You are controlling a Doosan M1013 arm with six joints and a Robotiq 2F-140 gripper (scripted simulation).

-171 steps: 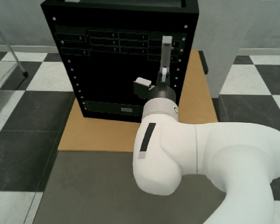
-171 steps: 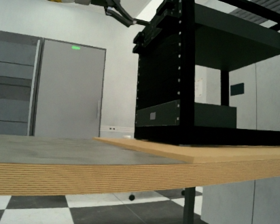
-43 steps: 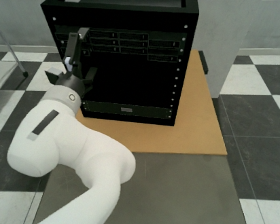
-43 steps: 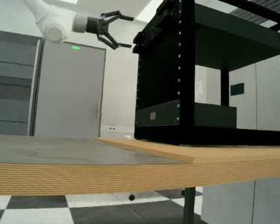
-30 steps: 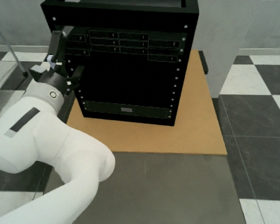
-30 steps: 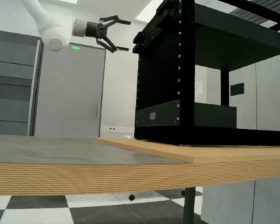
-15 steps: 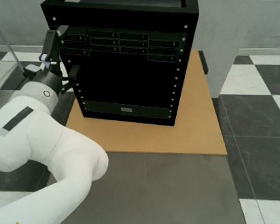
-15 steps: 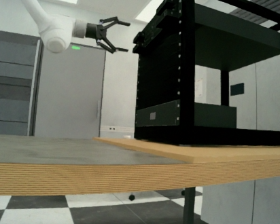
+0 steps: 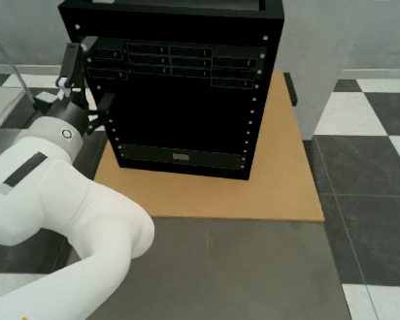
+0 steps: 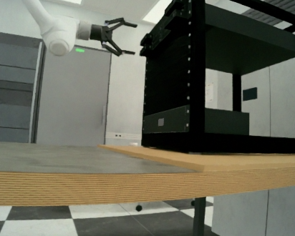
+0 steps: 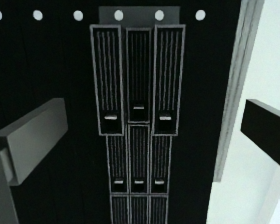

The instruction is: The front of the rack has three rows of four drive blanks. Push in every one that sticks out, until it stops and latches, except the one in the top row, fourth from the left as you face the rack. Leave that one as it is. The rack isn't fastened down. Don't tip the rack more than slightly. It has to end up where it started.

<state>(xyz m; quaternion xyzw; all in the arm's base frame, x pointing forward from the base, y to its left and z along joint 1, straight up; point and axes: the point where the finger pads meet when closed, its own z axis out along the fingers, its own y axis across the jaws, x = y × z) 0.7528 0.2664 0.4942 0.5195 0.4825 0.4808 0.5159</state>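
The black rack [image 9: 181, 173] [image 10: 197, 89] stands upright. In the first column, the top-row blank [image 9: 105, 54] [image 10: 146, 39] [image 11: 168, 75] and bottom-row blank [image 9: 108, 74] [image 10: 144, 52] [image 11: 107, 75] stick out; the middle blank [image 11: 138, 75] sits deeper between them. In the fourth column, the top-row blank [image 9: 231, 63] [image 10: 174, 7] and bottom-row blank [image 9: 231, 83] [image 10: 173, 23] stick out. Columns two and three look level. My gripper [image 9: 100, 71] [image 10: 135, 39] [image 11: 153, 114] is open and empty, a little in front of the first column, one finger above the other.
The rack stands on a tan board [image 9: 287, 194] [image 10: 162, 161] on the grey table [image 9: 229, 272] [image 10: 61, 157]. A lower panel [image 9: 156, 154] [image 10: 172, 119] with a light label sits near the rack's base. The white arm [image 9: 98, 213] [image 10: 59, 36] reaches in from the front left.
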